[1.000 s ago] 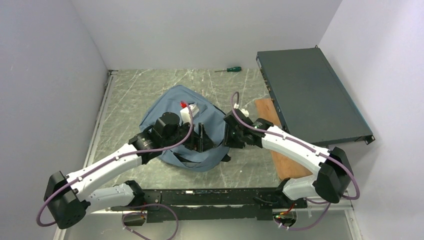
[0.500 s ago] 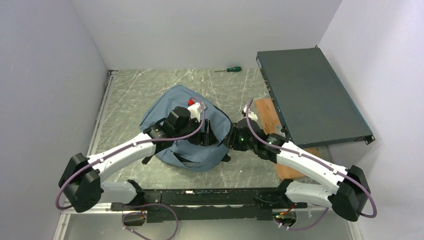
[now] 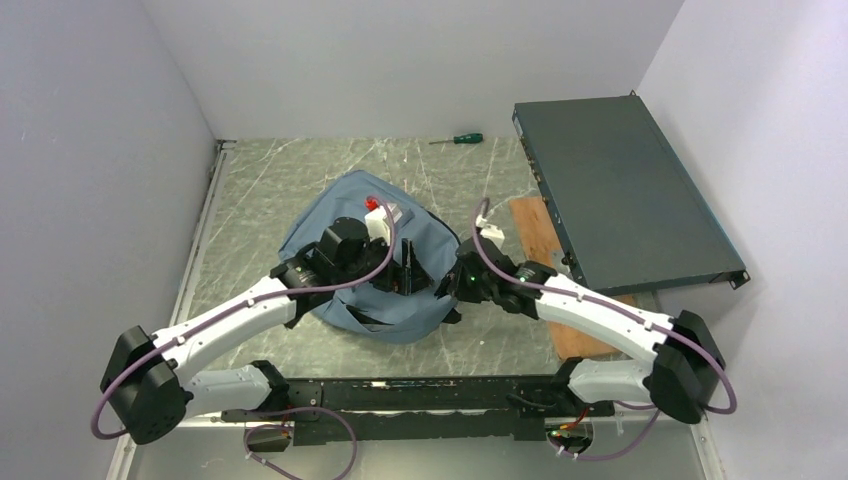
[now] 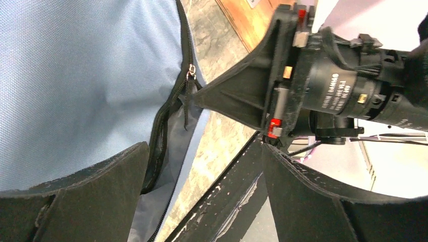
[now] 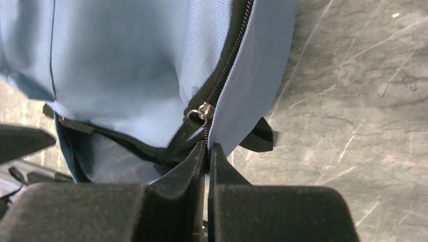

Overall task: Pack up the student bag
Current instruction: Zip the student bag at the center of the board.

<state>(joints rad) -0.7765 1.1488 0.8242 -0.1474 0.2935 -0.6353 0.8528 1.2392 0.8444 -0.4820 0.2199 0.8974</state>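
The student bag [image 3: 322,215] lies in the middle of the table, soft grey-blue with a black zipper. The part of the zipper by its right near corner is undone and grey lining shows there. My right gripper [image 3: 449,288] is at that corner. In the right wrist view, my right gripper [image 5: 208,146] is shut on the bag's edge just below the metal zipper slider [image 5: 203,111]. My left gripper [image 3: 411,274] hovers over the bag's right side. In the left wrist view, my left gripper [image 4: 204,149] is open with nothing between its fingers [image 4: 96,194].
A flat dark grey metal box [image 3: 620,190] lies at the back right, partly over a wooden board [image 3: 533,226]. A green-handled screwdriver [image 3: 458,139] rests near the back wall. Walls close in the left and right sides.
My right gripper has closed on the bag's zipper edge. The left arm shifted a little right over the bag, then drew back slightly, still open.
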